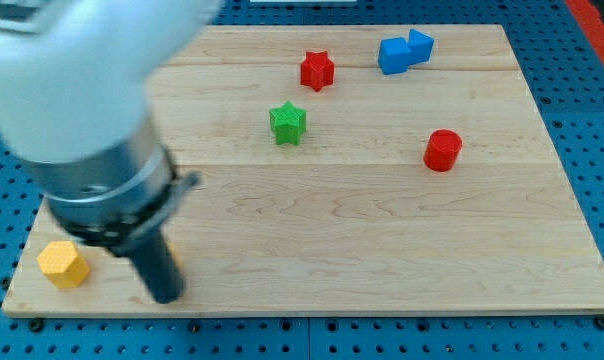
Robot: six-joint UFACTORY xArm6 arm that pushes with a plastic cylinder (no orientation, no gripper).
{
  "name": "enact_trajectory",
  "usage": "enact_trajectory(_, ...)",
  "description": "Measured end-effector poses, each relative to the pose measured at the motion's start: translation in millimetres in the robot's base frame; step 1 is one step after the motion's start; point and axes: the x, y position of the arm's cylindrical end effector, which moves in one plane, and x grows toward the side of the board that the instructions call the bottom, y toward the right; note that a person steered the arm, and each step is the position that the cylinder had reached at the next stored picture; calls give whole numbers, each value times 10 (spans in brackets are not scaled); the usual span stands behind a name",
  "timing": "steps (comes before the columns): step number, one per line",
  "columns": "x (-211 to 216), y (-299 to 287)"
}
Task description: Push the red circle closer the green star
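One pale wood counter on blue pegboard, no readable text. My tip sits just right of the yellow block; no pincer on this rod, nothing held. Red circle far upper right of tip, green star nearer, well apart.

My arm is blurred and cut off at the view's top-left, hiding the board beneath it.

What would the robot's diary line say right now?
tip bottom left beside yellow block | red circle untouched, right of green star | push not started
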Motion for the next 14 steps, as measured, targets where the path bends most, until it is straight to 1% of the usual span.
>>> enact_trajectory(1, -45, -406)
enact_trajectory(2, -49, 99)
enact_trajectory(3, -196, 282)
enact_trajectory(5, -475, 315)
enact_trajectory(6, -548, 396)
enact_trajectory(8, -549, 547)
enact_trajectory(9, -624, 769)
enact_trajectory(10, -854, 869)
enact_trajectory(11, -1006, 1161)
enact_trajectory(12, -1039, 1440)
enact_trajectory(14, -1036, 1482)
